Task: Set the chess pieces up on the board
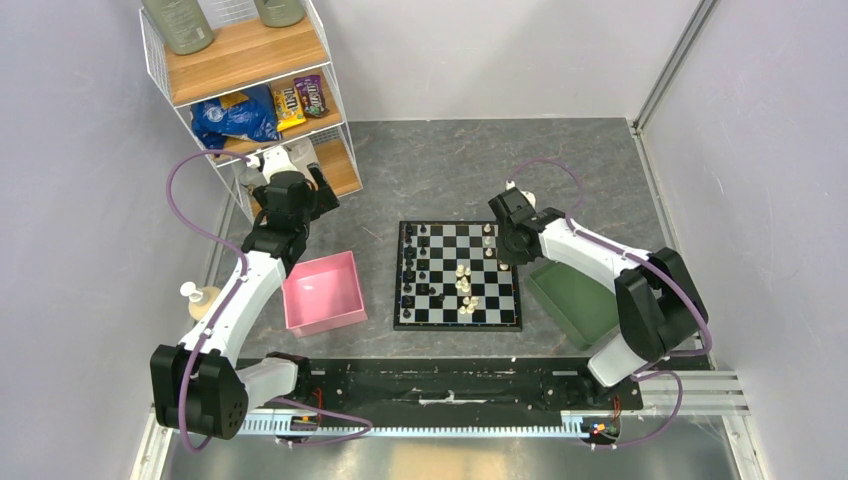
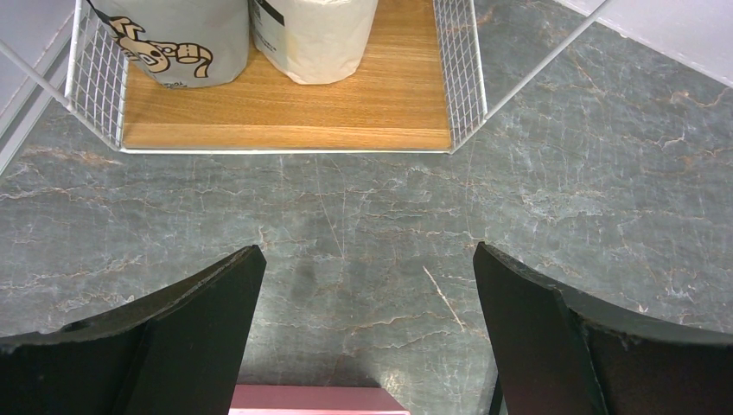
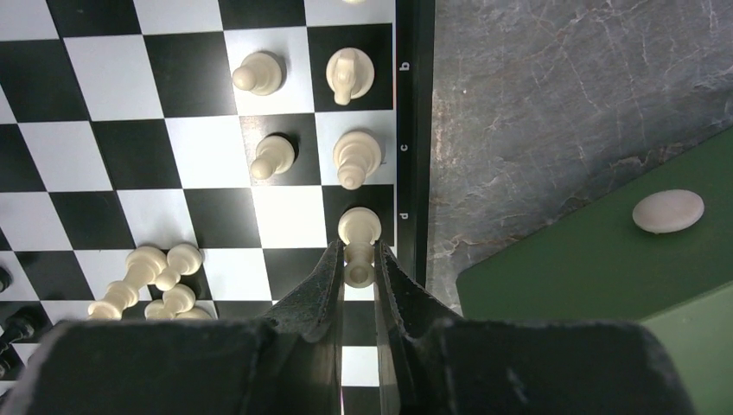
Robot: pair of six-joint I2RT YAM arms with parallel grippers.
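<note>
Chess pieces (image 1: 465,285): one cream-white piece (image 3: 360,226) clamped at the head in right claw (image 3: 357,252), upright, long axis vertical, on board (image 3: 130,173) edge square marked d. Right arm stretched over board's right border, wrist pitched down. Two upright cream pieces (image 3: 354,158) directly ahead of claw; toppled cluster (image 3: 156,285) to its left. Left claw (image 2: 367,285) spread wide above table (image 2: 562,173).

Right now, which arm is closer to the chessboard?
Right. The right gripper is over the chessboard's right edge, shut on a white piece. The left gripper hangs open off to its left, past the pink tray, by the wire shelf.
</note>
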